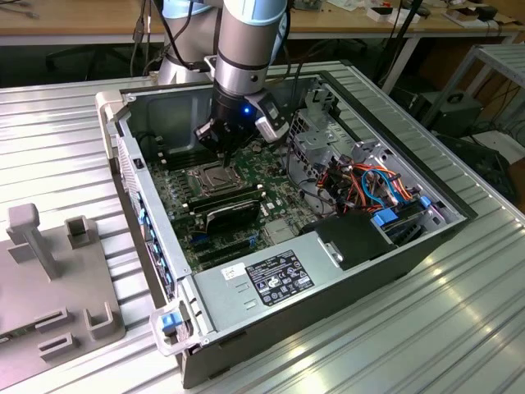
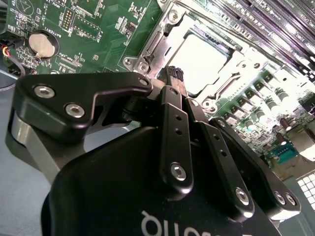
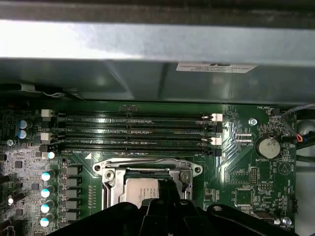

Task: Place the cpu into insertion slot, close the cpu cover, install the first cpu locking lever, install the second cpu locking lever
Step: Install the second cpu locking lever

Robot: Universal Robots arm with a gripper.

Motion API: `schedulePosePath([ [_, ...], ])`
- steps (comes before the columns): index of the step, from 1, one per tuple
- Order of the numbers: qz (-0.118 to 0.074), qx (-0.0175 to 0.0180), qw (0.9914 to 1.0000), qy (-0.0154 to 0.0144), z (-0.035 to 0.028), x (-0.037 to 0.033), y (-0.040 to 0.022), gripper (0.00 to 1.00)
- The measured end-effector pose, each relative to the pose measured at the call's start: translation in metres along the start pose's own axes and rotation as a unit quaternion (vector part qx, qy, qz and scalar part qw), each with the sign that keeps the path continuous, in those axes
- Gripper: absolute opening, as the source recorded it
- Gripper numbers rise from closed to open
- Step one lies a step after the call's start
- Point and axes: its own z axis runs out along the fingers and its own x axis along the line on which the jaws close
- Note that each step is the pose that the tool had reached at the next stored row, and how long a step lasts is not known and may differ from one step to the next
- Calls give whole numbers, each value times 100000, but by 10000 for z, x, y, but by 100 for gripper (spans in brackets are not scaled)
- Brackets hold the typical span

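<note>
The gripper (image 1: 220, 146) hangs above the insertion slot (image 1: 215, 178) at centre frame in the exterior view, fingers pressed together with nothing between them. In both wrist views the cpu (image 2: 201, 63) (image 3: 142, 189) lies flat in the slot, silver face up, the cpu cover (image 3: 147, 170) down around it. A white label (image 3: 215, 66) on the chassis wall is unreadable. The cpu's square outline gives no long axis.
</note>
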Motion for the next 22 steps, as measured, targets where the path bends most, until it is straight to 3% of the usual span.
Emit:
schedulePosePath([
  [13, -4, 3, 100000, 1, -1, 0, -25, 11],
  [15, -11, 9, 100000, 31, -1, -102, -28, 11],
  [16, -7, -3, 100000, 26, -1, -112, -31, 11],
  [18, -4, 63, 100000, 30, -8, -111, -49, 11],
  [22, -6, 211, 100000, 35, -20, -110, -155, 11],
])
